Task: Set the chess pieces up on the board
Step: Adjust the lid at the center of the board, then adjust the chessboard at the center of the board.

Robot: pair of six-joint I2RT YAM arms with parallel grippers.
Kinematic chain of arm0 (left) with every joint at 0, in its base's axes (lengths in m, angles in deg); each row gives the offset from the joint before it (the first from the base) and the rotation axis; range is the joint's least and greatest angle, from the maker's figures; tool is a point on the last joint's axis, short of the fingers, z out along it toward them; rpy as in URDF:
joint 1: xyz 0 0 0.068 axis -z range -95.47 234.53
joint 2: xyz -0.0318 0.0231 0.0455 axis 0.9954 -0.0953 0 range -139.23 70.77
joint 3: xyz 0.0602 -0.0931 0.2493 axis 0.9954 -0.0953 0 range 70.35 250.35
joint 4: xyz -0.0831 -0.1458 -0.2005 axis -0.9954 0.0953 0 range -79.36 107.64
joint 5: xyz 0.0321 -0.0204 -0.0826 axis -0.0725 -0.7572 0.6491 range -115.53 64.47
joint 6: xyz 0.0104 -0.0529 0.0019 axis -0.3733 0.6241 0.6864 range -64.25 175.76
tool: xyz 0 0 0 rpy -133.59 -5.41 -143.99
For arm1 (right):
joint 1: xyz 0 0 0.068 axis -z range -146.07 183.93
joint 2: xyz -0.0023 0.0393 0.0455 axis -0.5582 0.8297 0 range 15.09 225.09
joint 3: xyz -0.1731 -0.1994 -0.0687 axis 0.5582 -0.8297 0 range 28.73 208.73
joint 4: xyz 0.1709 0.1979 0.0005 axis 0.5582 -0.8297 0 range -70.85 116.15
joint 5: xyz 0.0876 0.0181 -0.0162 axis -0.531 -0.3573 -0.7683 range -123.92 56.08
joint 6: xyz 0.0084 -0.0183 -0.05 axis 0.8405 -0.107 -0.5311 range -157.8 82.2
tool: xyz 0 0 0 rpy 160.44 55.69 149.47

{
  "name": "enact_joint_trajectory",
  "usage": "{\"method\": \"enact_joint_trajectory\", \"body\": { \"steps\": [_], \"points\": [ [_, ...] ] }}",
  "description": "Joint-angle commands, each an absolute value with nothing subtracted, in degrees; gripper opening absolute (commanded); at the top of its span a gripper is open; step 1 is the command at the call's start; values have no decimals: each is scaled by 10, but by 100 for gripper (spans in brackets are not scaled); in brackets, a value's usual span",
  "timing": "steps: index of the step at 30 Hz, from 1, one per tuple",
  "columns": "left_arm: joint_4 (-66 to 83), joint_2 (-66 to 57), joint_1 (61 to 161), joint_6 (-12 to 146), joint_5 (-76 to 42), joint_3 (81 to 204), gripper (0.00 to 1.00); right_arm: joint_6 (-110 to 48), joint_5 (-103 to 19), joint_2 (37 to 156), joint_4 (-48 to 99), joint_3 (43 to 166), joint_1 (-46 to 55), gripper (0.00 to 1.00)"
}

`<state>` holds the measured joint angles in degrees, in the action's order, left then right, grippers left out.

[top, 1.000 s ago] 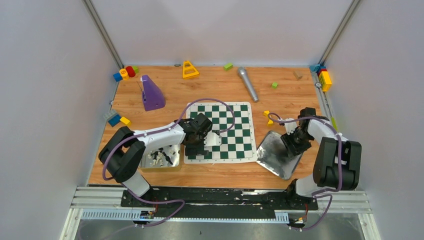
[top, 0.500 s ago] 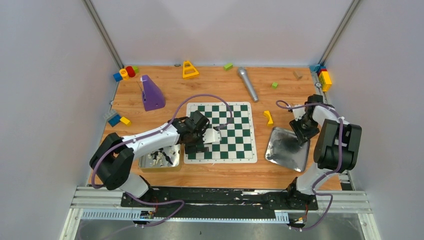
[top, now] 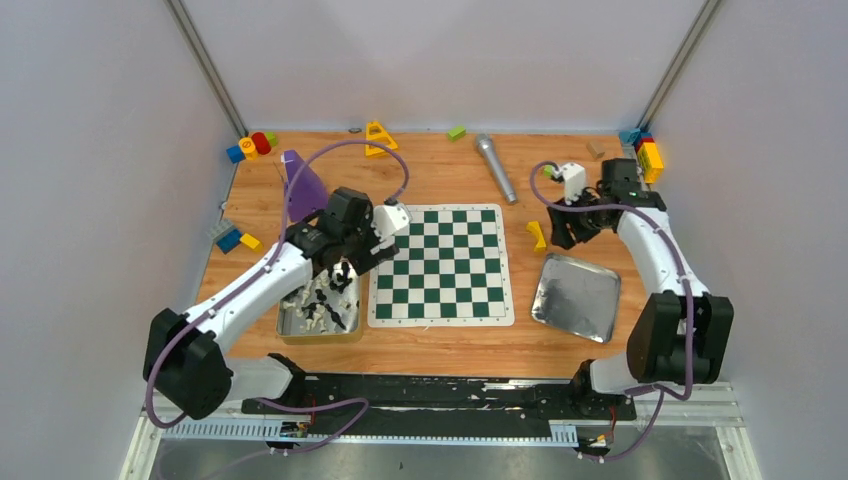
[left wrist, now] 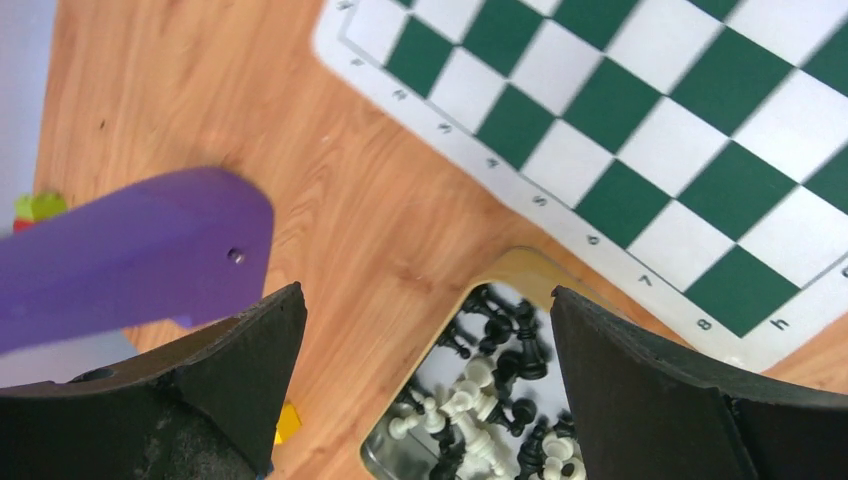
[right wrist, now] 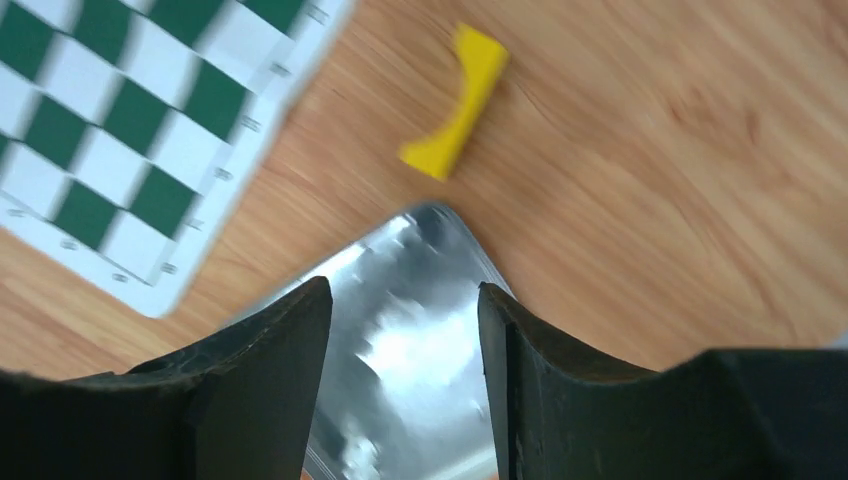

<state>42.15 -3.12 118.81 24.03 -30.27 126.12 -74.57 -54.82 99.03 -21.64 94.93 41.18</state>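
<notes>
Above the tray (top: 283, 322) of chess pieces (top: 322, 305), left claw (top: 342, 272) agape, downturned.

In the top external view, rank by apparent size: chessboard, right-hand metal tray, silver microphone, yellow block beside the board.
Largest to smallest:
1. chessboard
2. right-hand metal tray
3. silver microphone
4. yellow block
All lie flat on the table, so nearness barely matters.

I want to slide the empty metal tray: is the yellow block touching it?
Apart. The right wrist view shows bare wood between the yellow block and the empty metal tray's corner.
</notes>
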Motion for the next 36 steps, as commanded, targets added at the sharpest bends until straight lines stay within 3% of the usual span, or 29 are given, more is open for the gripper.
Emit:
{"method": "enact_joint_trajectory", "body": {
  "steps": [1, 8, 16, 27, 36],
  "points": [
    [415, 11, 1136, 304, -273, 1297, 100, -668, -667, 978, -159, 962, 292, 57],
    [438, 38, 1030, 341, -223, 1315, 100, -600, -614, 1118, -40, 1007, 135, 49],
    [466, 56, 965, 345, -231, 1302, 100, -583, -529, 1265, -2, 1076, 91, 45],
    [465, 86, 949, 315, -253, 1267, 100, -629, -412, 1260, 39, 999, 64, 45],
    [444, 92, 949, 308, -254, 1243, 100, -623, -376, 1259, 58, 985, 62, 52]
  ]
}}
